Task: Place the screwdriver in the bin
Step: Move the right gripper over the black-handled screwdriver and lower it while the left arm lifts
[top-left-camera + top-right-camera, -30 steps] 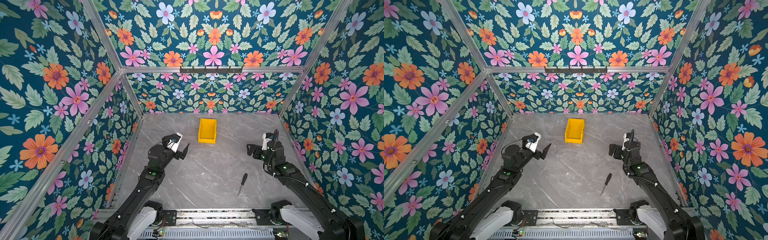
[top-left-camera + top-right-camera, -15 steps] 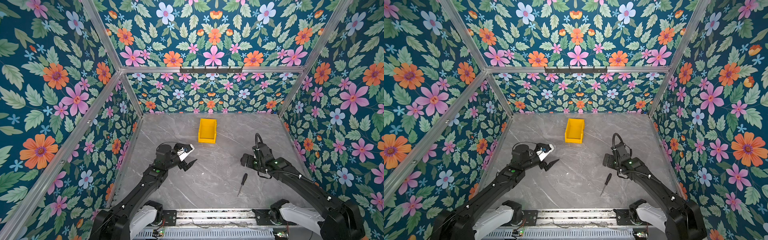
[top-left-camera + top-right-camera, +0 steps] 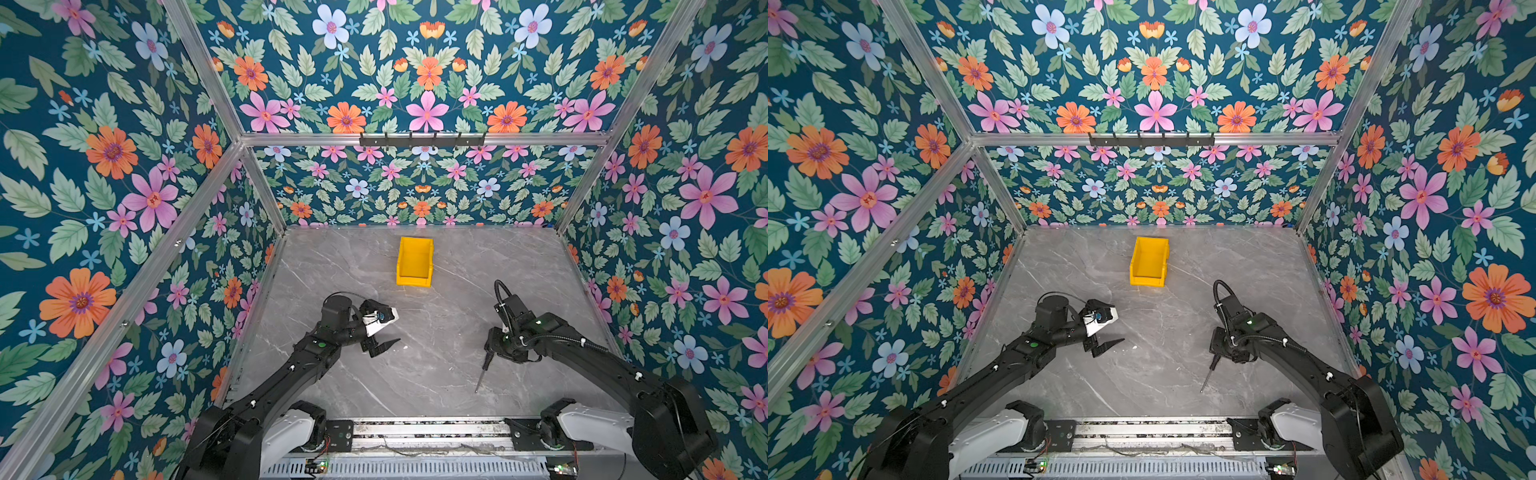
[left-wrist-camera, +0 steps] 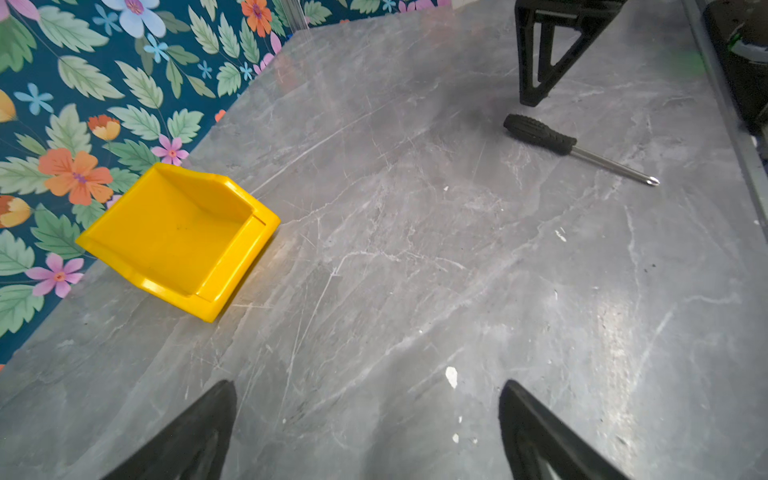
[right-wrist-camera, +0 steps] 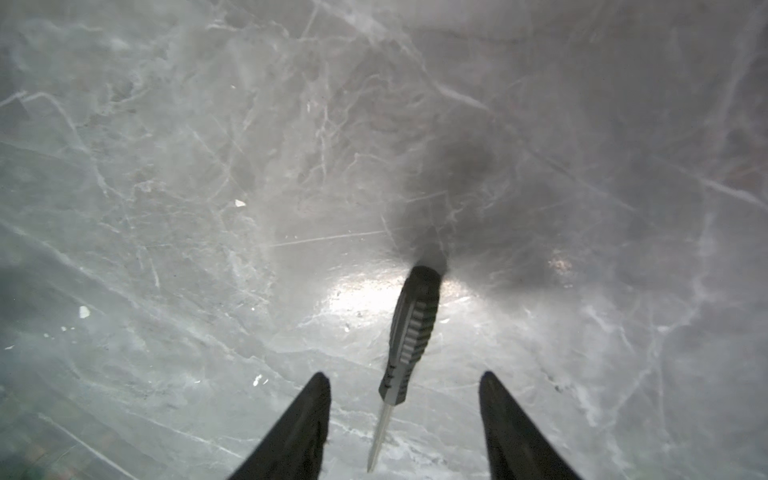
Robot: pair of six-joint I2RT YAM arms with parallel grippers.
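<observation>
The screwdriver point(image 3: 482, 372) point(image 3: 1208, 372), black handle and thin silver shaft, lies flat on the grey marble table at the front right. My right gripper point(image 3: 492, 351) point(image 5: 403, 376) points down over its handle point(image 5: 411, 332). The jaws are open and straddle the join of handle and shaft with a gap on each side. The yellow bin point(image 3: 413, 282) point(image 3: 1147, 281) point(image 4: 232, 266) stands empty at the back middle, its low lip toward the front. My left gripper point(image 3: 388, 332) point(image 4: 368, 384) hovers open and empty left of centre, facing the screwdriver point(image 4: 540, 135).
Floral walls and aluminium frame posts point(image 3: 266, 195) close in the table on three sides. A metal rail point(image 3: 415, 428) with both arm bases runs along the front edge. A finger point(image 4: 540, 54) of the right gripper shows in the left wrist view beside the screwdriver's handle.
My right gripper has swung back toward the front edge and down over the screwdriver, and its jaws are open around it. My left gripper has moved back toward the front edge and toward the middle, lower over the table.
</observation>
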